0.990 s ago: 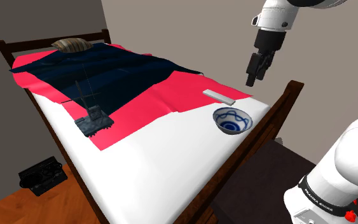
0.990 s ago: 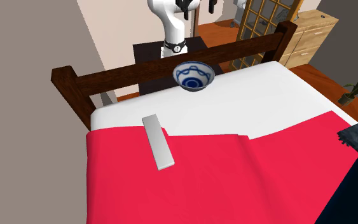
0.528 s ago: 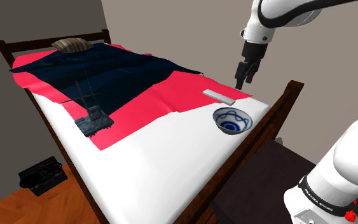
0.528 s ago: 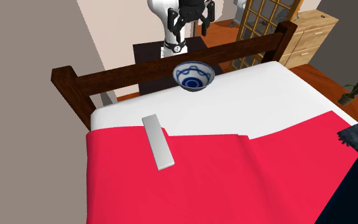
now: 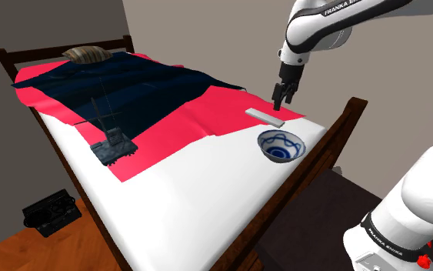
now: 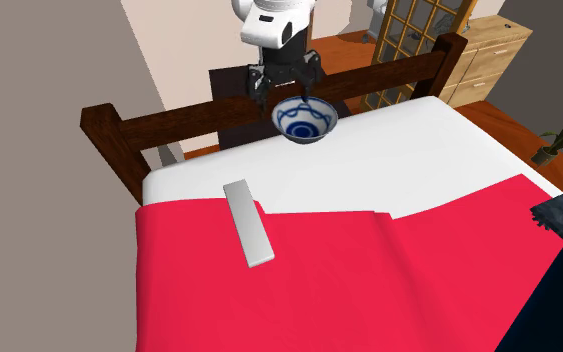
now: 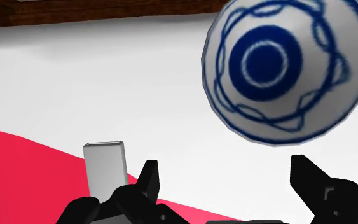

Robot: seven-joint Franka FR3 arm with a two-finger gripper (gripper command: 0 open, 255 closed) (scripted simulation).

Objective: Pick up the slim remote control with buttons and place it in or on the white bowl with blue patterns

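- My fingers [image 7: 147, 184] stand wide apart with nothing between them, pointing down at the bed.
- They've dropped since a second ago. In the shoulder view they were high over the footboard [image 6: 169, 130]; now they hang lower, shifted to that view's left, still well above the bed and not yet over the remote [image 5: 265, 116], not touching it.
- In the second exterior view they were cut off at the top edge before. Now they show in full in front of the footboard rail.
- The remote is a slim pale grey slab lying flat on the bed. It rests mostly on the red blanket [image 5: 199, 115], with one end over the blanket's edge onto the white sheet [image 5: 207, 200]. Same spot as before.
- In the wrist view the remote's short end sits just beside one finger, not between the two.
- The bowl [image 5: 280, 145], white with blue patterns, stands upright on the white sheet near the footboard. It is apart from the remote and hasn't moved.
- Farther up the bed, a dark object [image 5: 113, 146] with thin upright rods sits on the red blanket's edge, unchanged.
- Beyond that, a dark blue cover [image 5: 122, 85] lies over the red, with a striped pillow [image 5: 85, 54] by the headboard.
- On the wood floor beside the bed there is a black item [image 5: 51, 214].
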